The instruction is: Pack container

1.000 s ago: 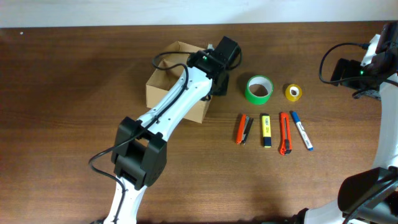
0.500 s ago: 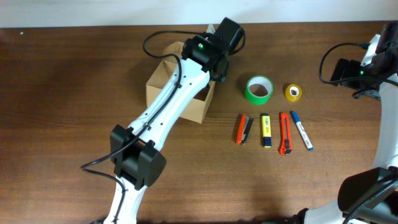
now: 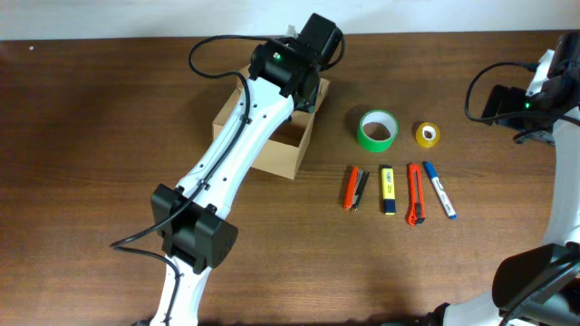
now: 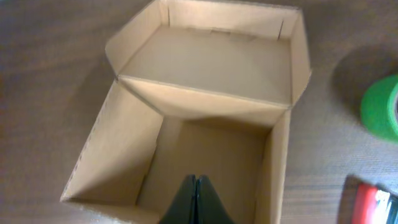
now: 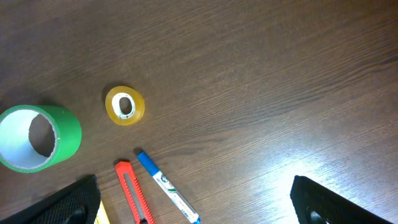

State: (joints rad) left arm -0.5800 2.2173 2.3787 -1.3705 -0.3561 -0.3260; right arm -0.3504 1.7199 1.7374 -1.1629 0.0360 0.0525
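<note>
Because its lid flap is folded back, the container sits open at the far middle of the table, apparently ready for the green tape roll and blue pen nearby. The left gripper hangs over its bare inside, pressed together on nothing; the right gripper is spread wide, empty.

text legible: none, any view | blue marker, lower centre of right wrist view: dark marks on white barrel, too small to read | overhead view: same marker, print unresolved
</note>
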